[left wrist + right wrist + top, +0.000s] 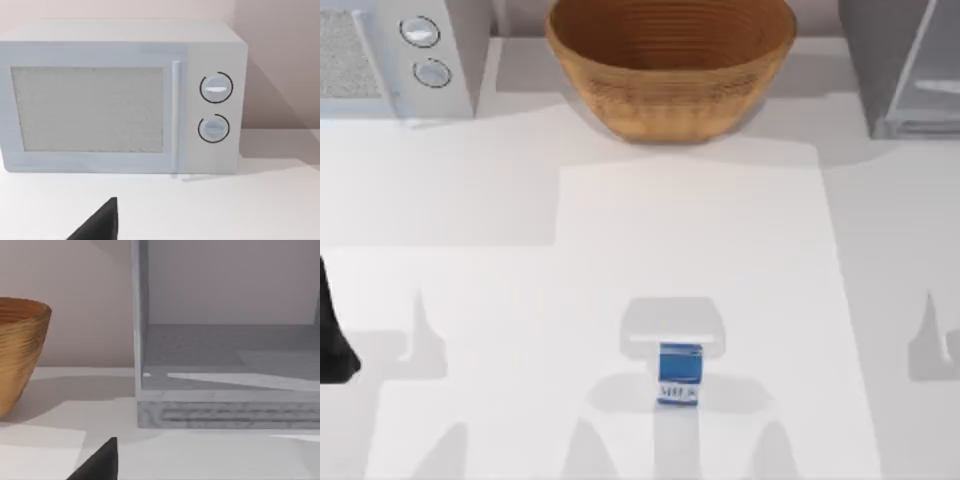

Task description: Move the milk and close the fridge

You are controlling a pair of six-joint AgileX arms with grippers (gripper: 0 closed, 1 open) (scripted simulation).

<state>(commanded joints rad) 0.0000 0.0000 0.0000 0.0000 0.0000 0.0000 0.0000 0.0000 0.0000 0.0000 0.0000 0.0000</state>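
The milk (680, 373), a small blue and white carton, stands upright on the white surface (500, 300), well in front of the wicker basket (670, 65) and roughly in line with it, with nothing touching it. Taking the basket as the mark, it sits at the back of the surface in the middle. The white microwave (395, 55) with its two round knobs stands to the basket's left, and the fridge (905, 65), a grey box-shaped cabinet, stands to the basket's right, both apart from it. In the right wrist view the fridge (225, 365) is seen from the front with its grey inside open to view, and the basket (20, 350) stands beside it with a gap of bare surface between them. In the left wrist view the microwave (120, 97) faces the camera with its door shut, the two knobs one above the other at its side. A dark part of the left arm (332, 335) shows far to the left of the milk, well apart from it. A dark tip of the left claw (100, 222) hangs above the surface before the microwave, and a like tip of the right claw (100, 462) before the fridge; whether either is wide or narrow I cannot tell, and neither holds the milk.
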